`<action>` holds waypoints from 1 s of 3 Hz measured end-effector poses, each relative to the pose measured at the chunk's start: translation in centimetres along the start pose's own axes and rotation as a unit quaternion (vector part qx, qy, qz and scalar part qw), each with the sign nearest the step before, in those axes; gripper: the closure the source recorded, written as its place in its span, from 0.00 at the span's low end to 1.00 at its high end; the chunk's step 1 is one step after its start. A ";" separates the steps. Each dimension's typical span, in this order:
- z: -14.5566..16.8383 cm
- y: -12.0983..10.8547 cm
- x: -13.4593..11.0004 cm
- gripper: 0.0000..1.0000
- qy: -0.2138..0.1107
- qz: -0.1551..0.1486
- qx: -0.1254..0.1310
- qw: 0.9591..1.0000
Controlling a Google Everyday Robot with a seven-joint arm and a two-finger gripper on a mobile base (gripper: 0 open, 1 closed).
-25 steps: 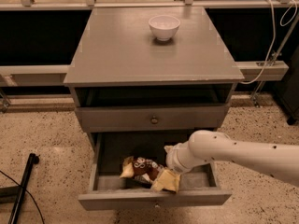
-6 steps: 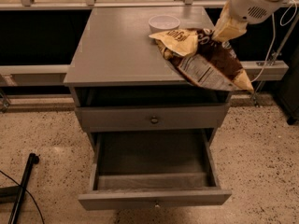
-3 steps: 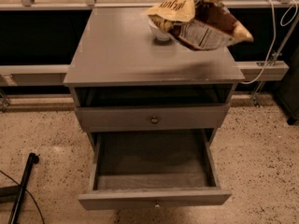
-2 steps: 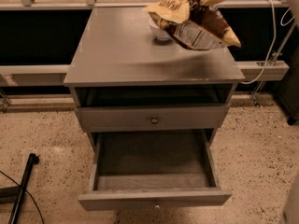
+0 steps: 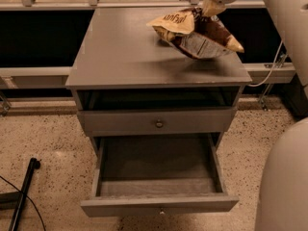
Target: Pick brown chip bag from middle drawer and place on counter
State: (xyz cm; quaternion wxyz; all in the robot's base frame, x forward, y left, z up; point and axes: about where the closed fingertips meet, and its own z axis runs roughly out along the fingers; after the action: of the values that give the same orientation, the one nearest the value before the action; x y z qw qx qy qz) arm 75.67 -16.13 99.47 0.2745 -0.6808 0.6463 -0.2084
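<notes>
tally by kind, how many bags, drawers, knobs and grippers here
chip bag: 1, over the counter
gripper: 1, at the top edge, letting go of the bag
drawers: 2, open drawer below shut drawer
knobs: 2, one per drawer
total: 6

We are looking from above and in front of the grey cabinet (image 5: 154, 121), facing its drawer fronts squarely, with our one camera tilting steeply down toward the speckled floor (image 5: 53, 138). We are standing near enough that the counter (image 5: 125, 52) and the open middle drawer (image 5: 159, 203) are filling the middle of the view. Pale robot body parts (image 5: 284, 177) are crowding the right edge, close to the lens. The gripper (image 5: 210, 9) is sitting at the top edge, right of centre, letting go of the brown chip bag (image 5: 199, 35) above the counter.
</notes>
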 end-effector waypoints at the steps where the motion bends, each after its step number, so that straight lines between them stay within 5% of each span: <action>1: 0.0 0.0 0.0 0.23 0.000 0.000 0.000 1.000; 2: 0.0 0.0 0.0 0.01 0.000 0.000 0.000 1.000; 3: 0.0 0.1 0.1 0.00 0.000 0.002 -0.003 1.000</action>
State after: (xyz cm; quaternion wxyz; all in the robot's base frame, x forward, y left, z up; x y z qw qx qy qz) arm 75.60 -16.22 99.39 0.2733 -0.6805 0.6480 -0.2058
